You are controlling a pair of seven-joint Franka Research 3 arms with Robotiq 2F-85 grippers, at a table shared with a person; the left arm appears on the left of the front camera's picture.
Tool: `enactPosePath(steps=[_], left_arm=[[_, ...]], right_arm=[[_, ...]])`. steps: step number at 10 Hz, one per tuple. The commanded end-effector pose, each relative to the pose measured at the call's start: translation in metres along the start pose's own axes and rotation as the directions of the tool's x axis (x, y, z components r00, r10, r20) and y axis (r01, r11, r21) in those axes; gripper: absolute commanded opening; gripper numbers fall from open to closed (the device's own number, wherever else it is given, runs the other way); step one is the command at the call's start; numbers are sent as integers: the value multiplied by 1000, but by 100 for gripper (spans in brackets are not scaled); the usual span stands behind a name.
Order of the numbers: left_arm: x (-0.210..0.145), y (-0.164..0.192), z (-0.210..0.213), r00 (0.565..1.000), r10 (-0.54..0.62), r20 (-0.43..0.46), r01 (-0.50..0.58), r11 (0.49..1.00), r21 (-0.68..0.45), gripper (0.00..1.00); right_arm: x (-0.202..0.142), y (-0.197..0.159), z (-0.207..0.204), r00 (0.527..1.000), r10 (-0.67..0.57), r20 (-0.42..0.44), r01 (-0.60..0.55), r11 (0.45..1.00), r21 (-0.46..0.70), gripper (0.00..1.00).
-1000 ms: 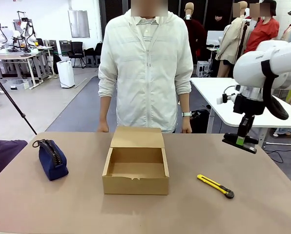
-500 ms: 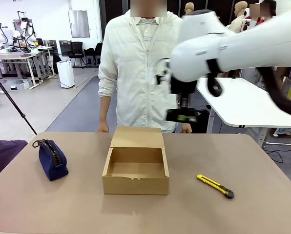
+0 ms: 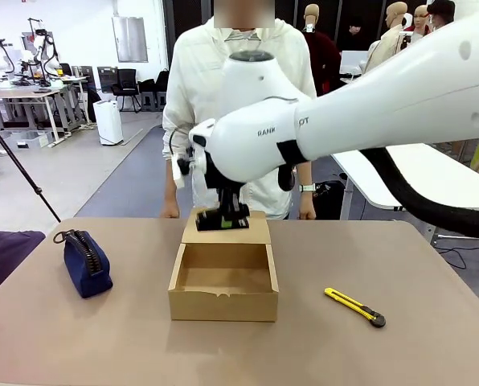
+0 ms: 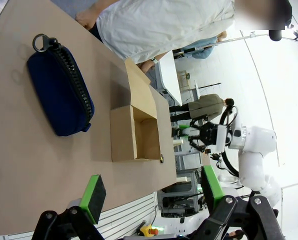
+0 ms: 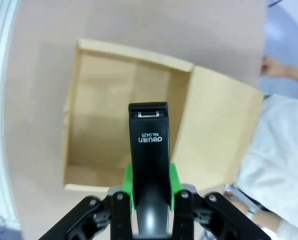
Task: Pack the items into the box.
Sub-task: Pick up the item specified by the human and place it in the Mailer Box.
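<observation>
The open tan box point(image 3: 223, 283) sits mid-table with its lid flap point(image 3: 227, 228) folded back toward the person. My right gripper point(image 3: 222, 219) hangs just above the box's rear edge, shut on a slim black object point(image 5: 149, 150) with white print. In the right wrist view that object is held about level over the box's bare inside point(image 5: 114, 115). The navy zip pouch point(image 3: 87, 263) lies to the left of the box, zipper up. In the left wrist view my left gripper point(image 4: 151, 192) is open and holds nothing, well back from the pouch point(image 4: 61, 92) and the box point(image 4: 134, 135).
A yellow-and-black utility knife point(image 3: 354, 306) lies on the table right of the box. A person in a white jacket point(image 3: 239, 104) stands at the far edge, hands resting near the table rim. The right arm's large white body point(image 3: 368, 104) spans the upper right above the table.
The right arm swung from the table's right side leftward across the middle and is now over the box, carrying the black object. Pouch, box and knife have not moved.
</observation>
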State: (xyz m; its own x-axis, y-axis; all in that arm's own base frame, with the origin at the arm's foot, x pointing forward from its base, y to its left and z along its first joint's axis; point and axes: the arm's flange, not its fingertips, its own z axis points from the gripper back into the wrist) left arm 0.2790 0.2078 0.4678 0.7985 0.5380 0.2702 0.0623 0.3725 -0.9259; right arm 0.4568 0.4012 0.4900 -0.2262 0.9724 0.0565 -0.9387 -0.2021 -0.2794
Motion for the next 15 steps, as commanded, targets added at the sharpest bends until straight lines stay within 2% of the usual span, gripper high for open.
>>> enactPosePath(steps=[1,4,5,6,8,10,11,12,13,14,15], left_arm=[[0,1,1,1000,-18,2,18,1000,-14,100],[0,1,1,1000,-18,2,18,1000,-14,100],[0,1,1,1000,-18,2,18,1000,-14,100],[0,1,1,1000,-18,2,18,1000,-14,100],[0,1,1,1000,-18,2,18,1000,-14,100],[0,1,1,1000,-18,2,18,1000,-14,100],[0,1,1,1000,-18,2,18,1000,-14,100],[0,1,1,1000,-18,2,18,1000,-14,100],[0,1,1,1000,-18,2,18,1000,-14,100],[0,1,1,1000,-18,2,18,1000,-14,100],[0,1,1,1000,-18,2,18,1000,-14,100]], right_arm=[[-4,21,-15,998,-1,-63,6,997,78,0],[13,30,-57,999,-3,-35,12,968,251,0],[18,31,-78,1000,-20,1,19,952,306,0],[18,32,-93,998,-61,-25,66,946,317,0],[13,29,-96,986,-133,-98,153,956,249,0],[12,27,-98,975,-166,-145,194,960,202,0],[11,26,-97,974,-162,-156,193,960,205,10],[9,26,-98,978,-156,-139,184,958,222,26],[7,25,-99,975,-165,-150,196,954,226,85],[5,24,-99,972,-177,-153,208,953,219,100],[4,23,-97,967,-200,-160,230,953,199,100]])
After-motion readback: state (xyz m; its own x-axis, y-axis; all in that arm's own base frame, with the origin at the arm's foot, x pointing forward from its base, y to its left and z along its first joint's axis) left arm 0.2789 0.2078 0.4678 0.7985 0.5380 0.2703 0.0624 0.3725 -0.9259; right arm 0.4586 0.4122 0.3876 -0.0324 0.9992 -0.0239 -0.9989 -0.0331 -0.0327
